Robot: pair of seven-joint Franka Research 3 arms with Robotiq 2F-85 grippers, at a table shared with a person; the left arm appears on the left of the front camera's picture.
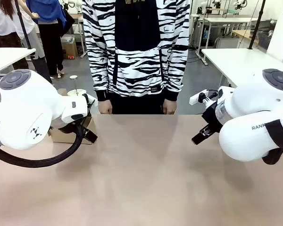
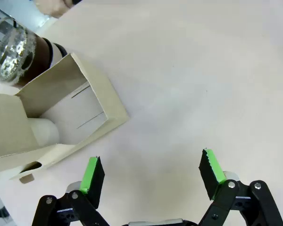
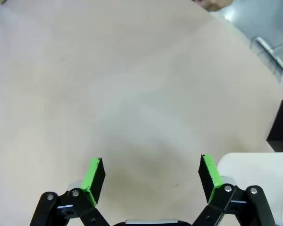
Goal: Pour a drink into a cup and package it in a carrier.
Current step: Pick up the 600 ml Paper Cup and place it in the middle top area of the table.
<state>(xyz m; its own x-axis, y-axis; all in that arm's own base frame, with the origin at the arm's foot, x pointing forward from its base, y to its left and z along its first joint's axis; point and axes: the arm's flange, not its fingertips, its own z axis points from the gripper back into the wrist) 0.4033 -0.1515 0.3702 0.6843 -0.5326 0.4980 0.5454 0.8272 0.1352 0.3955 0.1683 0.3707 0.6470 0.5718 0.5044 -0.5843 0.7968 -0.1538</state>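
Observation:
In the left wrist view my left gripper (image 2: 151, 176) hangs open over bare table, with nothing between its green pads. Just up and left of it stands the brown cardboard carrier (image 2: 92, 89); a white cup (image 2: 43, 132) shows in its nearer slot. Behind the carrier is the clear jug (image 2: 9, 56) with the dark drink (image 2: 36, 52) in it. The front view gives a corner of the carrier (image 1: 66, 135) behind my left arm. My right gripper (image 3: 151, 179) is open too, low over bare table, and sits at the table's right side (image 1: 203, 134).
A person in a striped top stands at the far edge, both hands (image 1: 105, 107) hanging by the tabletop (image 1: 141, 179). In the right wrist view a white surface (image 3: 259, 174) and a black object (image 3: 280, 122) lie to the right.

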